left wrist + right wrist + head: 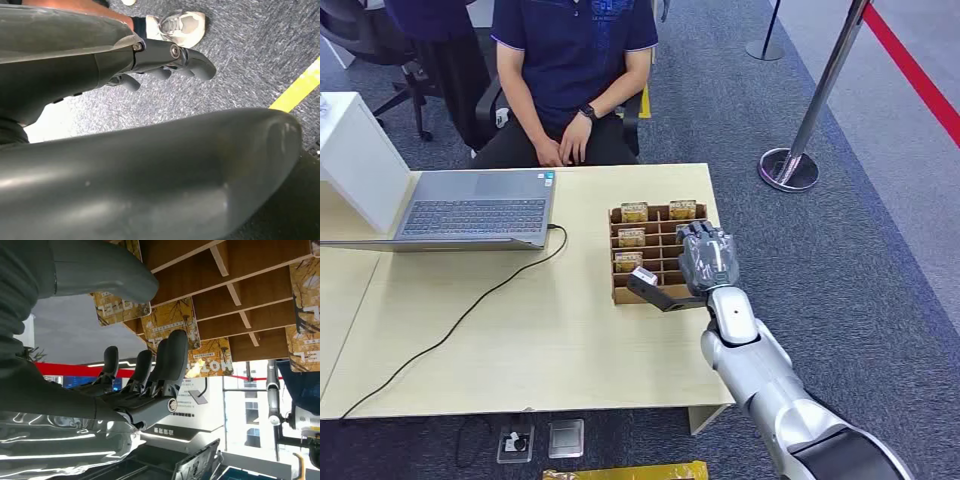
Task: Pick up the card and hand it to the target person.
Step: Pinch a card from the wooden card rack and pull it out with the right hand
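my right robot hand (705, 262) hovering over wooden card rack (657, 290) on surface (516, 330), fingers apart, holding nothing. cards (634, 212) sitting in slots, print reads "MOTEL" i think. left robot hand (166, 62) empty, loosely curled.

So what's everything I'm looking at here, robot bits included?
Light wooden table: one, pale beige, under everything.
Brown slotted wooden card rack: one, on the table's right side.
Gold-patterned cards: at least four visible, standing in the rack's slots.
Grey open laptop: one, on the table's left part, in front of the seated person.
Black cable: one, running from the laptop across the table.
Seated person in dark blue shirt: one, behind the table.
Chrome stanchion post with red belt: one, on the carpet, right.
White sneaker: one, on the carpet.
Right hand: silver-grey, over the rack, fingers near the cards.
Left hand: dark, hanging over the carpet.
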